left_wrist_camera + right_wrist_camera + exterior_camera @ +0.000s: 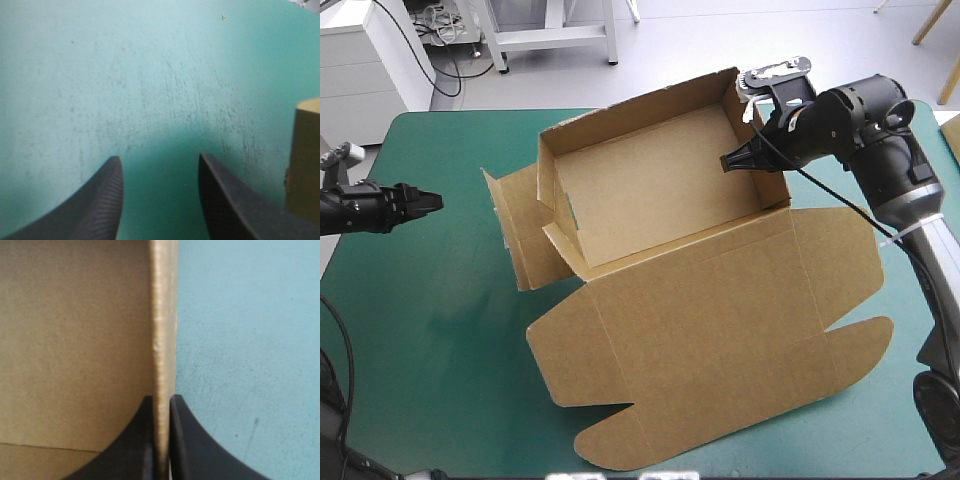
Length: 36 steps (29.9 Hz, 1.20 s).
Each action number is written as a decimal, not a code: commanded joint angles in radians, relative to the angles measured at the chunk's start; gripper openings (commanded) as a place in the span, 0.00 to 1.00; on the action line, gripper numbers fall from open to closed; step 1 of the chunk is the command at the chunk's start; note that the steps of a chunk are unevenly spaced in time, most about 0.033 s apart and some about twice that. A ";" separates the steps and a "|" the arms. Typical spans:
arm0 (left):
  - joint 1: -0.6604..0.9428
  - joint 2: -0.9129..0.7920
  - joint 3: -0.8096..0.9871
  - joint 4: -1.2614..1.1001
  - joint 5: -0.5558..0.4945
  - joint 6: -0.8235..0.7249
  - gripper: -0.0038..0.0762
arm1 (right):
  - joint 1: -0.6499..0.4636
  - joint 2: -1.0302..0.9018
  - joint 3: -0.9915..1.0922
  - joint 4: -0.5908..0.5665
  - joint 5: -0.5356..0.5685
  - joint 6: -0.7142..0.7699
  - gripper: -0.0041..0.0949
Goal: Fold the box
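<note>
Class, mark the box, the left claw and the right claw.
box (650, 185), high view, tray floor.
left claw (159, 156), left wrist view, gap between open fingertips.
right claw (161, 397), right wrist view, between fingertips pinching the box.

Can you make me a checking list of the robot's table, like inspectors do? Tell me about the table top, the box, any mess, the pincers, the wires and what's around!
Surface: teal-green cover, flat.
Job's things: brown box, an open tray with back and side walls raised; lid lies flat toward the near edge; one flap sticks out on the tray's left side.
Clutter: nothing seen.
Pincers: left pincer open, over bare cover near the table's left edge; right pincer shut on the box, pinching the tray's right wall.
Cables: nothing seen besides the robot's own.
Surroundings: nothing seen at or over the table.
</note>
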<state>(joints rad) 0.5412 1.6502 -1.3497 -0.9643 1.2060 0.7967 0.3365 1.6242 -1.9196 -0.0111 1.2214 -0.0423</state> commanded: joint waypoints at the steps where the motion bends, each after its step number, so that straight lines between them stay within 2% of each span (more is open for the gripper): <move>1: 0.001 0.032 0.033 -0.195 0.073 0.078 0.47 | -0.011 -0.065 -0.039 0.031 -0.068 -0.005 0.02; 6: -0.025 0.089 0.135 -0.214 0.064 0.130 0.47 | -0.011 -0.081 -0.039 0.054 -0.078 -0.011 0.02; 15: -0.218 0.094 0.209 -0.260 -0.066 0.151 0.47 | -0.011 -0.083 -0.056 0.164 -0.111 -0.052 0.02; 18: -0.269 0.094 0.209 -0.377 -0.041 0.190 0.47 | -0.011 -0.083 -0.056 0.160 -0.113 -0.052 0.02; 23: -0.292 0.094 0.209 -0.551 0.076 0.274 0.47 | -0.011 -0.081 -0.056 0.124 -0.113 -0.050 0.02; 31: -0.292 0.034 0.209 -0.514 0.076 0.273 0.47 | -0.011 -0.078 -0.056 0.011 -0.116 -0.006 0.02; 36: -0.292 -0.019 0.209 -0.520 0.076 0.273 0.47 | -0.011 -0.059 -0.056 0.011 -0.119 0.004 0.02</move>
<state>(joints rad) 0.2544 1.7054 -1.1218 -1.4118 1.1717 1.0681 0.3341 1.5939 -1.9421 0.0000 1.1773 -0.0535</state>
